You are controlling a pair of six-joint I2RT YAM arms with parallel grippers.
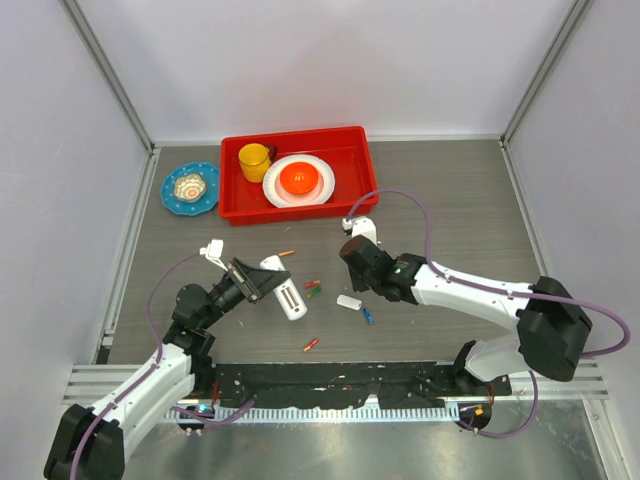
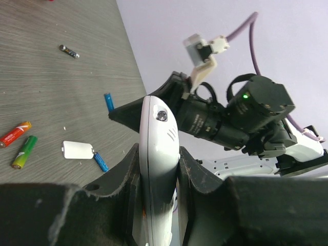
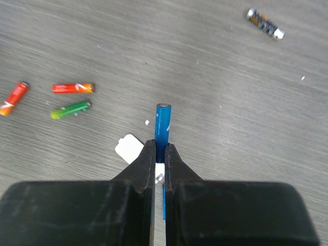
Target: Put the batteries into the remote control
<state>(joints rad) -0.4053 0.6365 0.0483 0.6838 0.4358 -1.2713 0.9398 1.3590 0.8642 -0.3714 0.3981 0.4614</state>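
Left fingers [image 2: 156,159] clamped edge-on around remote control [image 2: 158,128], off to 9 o'clock of back cover [image 1: 349,302]. Red battery [image 3: 14,98], orange battery [image 3: 73,88], green battery [image 3: 70,109] loose on tabletop [image 1: 450,200], 10 o'clock of cover. Second blue battery [image 1: 367,316] lies at cover's 4 o'clock. Right fingers [image 3: 155,152] pinched on blue battery [image 3: 163,123], tip at 12 o'clock.

Legible text: none. The orange-red and green batteries [image 3: 73,88] lying left of the right gripper [image 3: 160,149] carry pale printed marks, too small to read.
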